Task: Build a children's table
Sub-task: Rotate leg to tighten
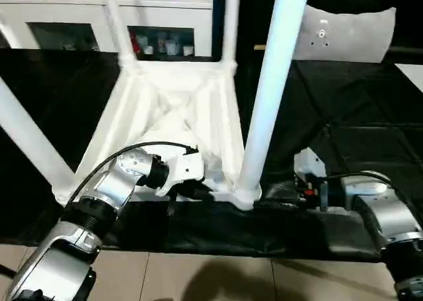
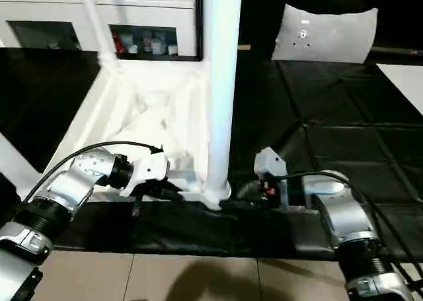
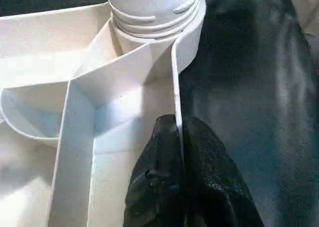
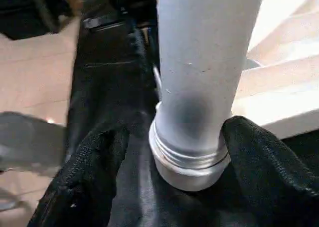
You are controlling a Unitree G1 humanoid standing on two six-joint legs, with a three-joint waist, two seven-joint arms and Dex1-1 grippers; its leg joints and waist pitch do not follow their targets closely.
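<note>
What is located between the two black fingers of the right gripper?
The base of the near white tapered tube leg, where it enters the round corner socket, stands between the right gripper's black fingers, as the right wrist view shows.

A black sheet (image 1: pixel 344 149) covered the work surface, creased into squares. Below its near edge lay a beige tiled floor (image 1: pixel 198 274). Along the far side stood a white cabinet (image 1: pixel 79 13) with glass doors and small jars inside. A grey-white panel (image 1: pixel 347 33) with small holes leaned farther along.
</note>
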